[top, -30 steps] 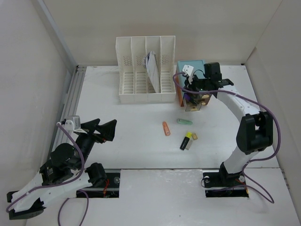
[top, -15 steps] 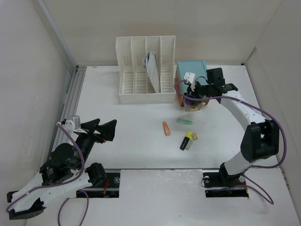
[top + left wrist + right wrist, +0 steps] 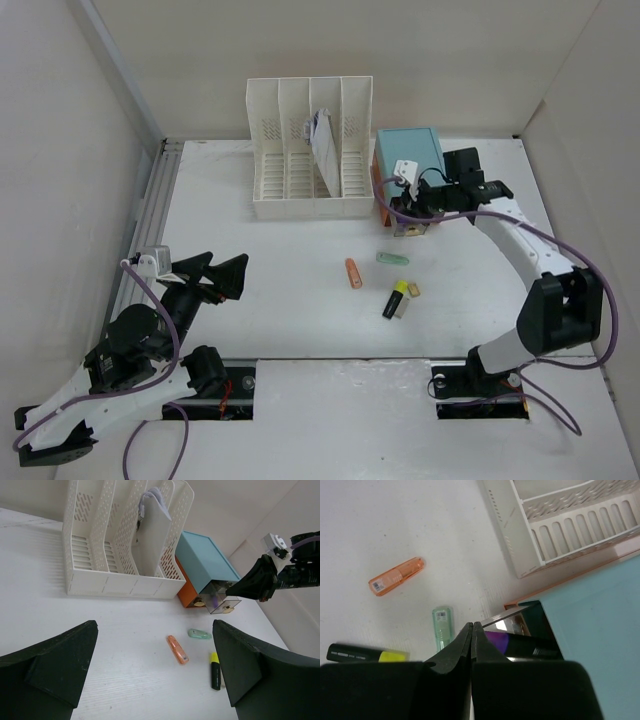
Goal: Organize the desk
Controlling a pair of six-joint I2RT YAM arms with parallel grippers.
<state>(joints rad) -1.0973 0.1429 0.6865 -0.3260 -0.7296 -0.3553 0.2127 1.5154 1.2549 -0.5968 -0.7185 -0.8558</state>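
The desk [image 3: 280, 320] is a white tabletop. An orange capped item [image 3: 353, 273], a pale green one [image 3: 393, 259] and a yellow-and-black highlighter [image 3: 397, 298] lie loose at its middle. My right gripper [image 3: 403, 211] is shut and empty, its tips [image 3: 472, 628] just over the front edge of the clear drawer [image 3: 411, 229]. That drawer stands open from the teal drawer box [image 3: 408, 152] and holds a purple marker [image 3: 520, 645]. My left gripper [image 3: 215, 275] is open and empty over the desk's left side; its wrist view shows the orange item [image 3: 177, 649] ahead.
A white slotted file rack [image 3: 310, 150] with papers in one slot stands at the back, left of the teal box. A small beige piece [image 3: 414, 290] lies beside the highlighter. A grey rail [image 3: 150, 215] runs along the left edge; white walls enclose the desk.
My right wrist has swung to the right and a little nearer, with the shut fingertips staying at the open drawer. The left arm and the loose items have not moved.
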